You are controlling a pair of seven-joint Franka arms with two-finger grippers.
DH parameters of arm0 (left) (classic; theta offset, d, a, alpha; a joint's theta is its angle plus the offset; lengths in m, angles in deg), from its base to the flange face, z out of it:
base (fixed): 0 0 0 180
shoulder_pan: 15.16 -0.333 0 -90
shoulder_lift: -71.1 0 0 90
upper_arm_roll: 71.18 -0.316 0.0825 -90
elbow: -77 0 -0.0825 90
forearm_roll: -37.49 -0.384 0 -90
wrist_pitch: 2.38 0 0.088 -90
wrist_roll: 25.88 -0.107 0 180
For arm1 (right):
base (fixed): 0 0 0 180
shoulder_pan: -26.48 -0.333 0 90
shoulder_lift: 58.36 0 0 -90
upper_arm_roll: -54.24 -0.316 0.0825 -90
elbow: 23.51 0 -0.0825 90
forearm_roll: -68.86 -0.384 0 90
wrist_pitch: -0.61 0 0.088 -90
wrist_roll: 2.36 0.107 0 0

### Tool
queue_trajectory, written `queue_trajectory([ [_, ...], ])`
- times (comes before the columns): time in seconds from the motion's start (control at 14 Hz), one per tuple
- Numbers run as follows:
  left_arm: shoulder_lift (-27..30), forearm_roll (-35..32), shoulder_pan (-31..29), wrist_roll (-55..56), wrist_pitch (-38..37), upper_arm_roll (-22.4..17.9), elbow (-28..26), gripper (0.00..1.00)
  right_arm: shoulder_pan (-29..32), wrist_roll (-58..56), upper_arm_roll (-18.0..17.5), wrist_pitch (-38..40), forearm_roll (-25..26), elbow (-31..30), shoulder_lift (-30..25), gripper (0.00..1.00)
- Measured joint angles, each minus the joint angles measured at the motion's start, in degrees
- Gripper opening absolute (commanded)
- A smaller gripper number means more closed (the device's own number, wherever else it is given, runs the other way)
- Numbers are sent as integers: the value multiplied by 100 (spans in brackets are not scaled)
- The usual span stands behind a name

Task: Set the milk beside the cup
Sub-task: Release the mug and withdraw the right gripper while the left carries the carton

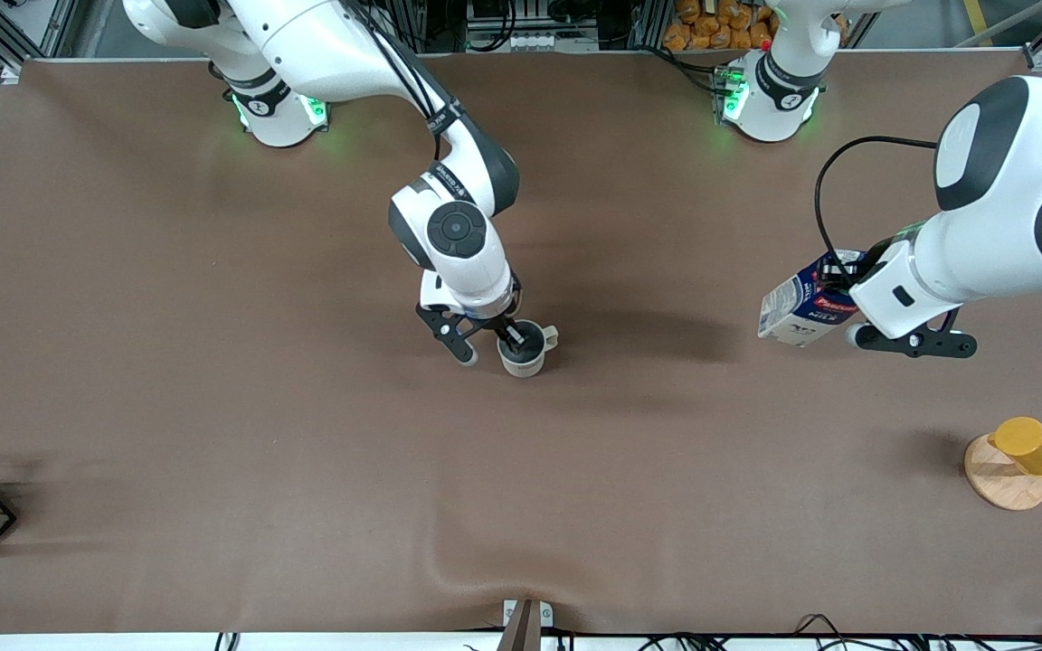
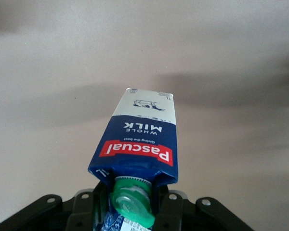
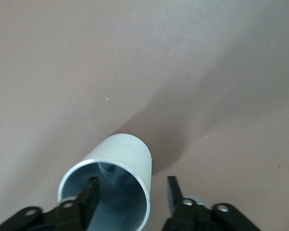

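the bench (image 1: 213, 380) is a wide brown sheet, and we work it with two arms. the left arm comes in from its own end and carries the milk (image 1: 801, 310) in the air, tilted well over, its white base pointing toward the middle of the bench. in the left wrist view the left pincer (image 2: 130, 211) is clenched on the carton's gable top, just by the green cap (image 2: 131, 201), so the carton hangs out from the fingers.

the right arm reaches to the middle of the bench, where the cup (image 1: 523, 350) stands upright with its handle turned toward the left arm's end. the right pincer (image 1: 489, 344) is down at the cup: in the right wrist view one finger (image 3: 89, 196) sits inside the rim and the other outside it, with a gap showing between the outer finger and the wall, so we judge it released, or only just letting go.

the cup looks set in place, and the step in hand is bringing the milk to it. the two are well apart. next we need to carry the carton across toward the middle, right it so the base faces down, and lower it just beside the cup without knocking the handle. the right arm should lift clear first, or the two arms may crowd each other.
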Motion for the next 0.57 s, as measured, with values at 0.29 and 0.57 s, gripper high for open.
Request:
queue_trajectory([
  [0.29,15,0,-2,0,-69,15,12,24,467,-937,10,1642,-477,764,-35,100],
  [0.57,97,0,-5,204,-154,240,68,24,1207,-2604,36,2825,-921,1018,-421,100],
])
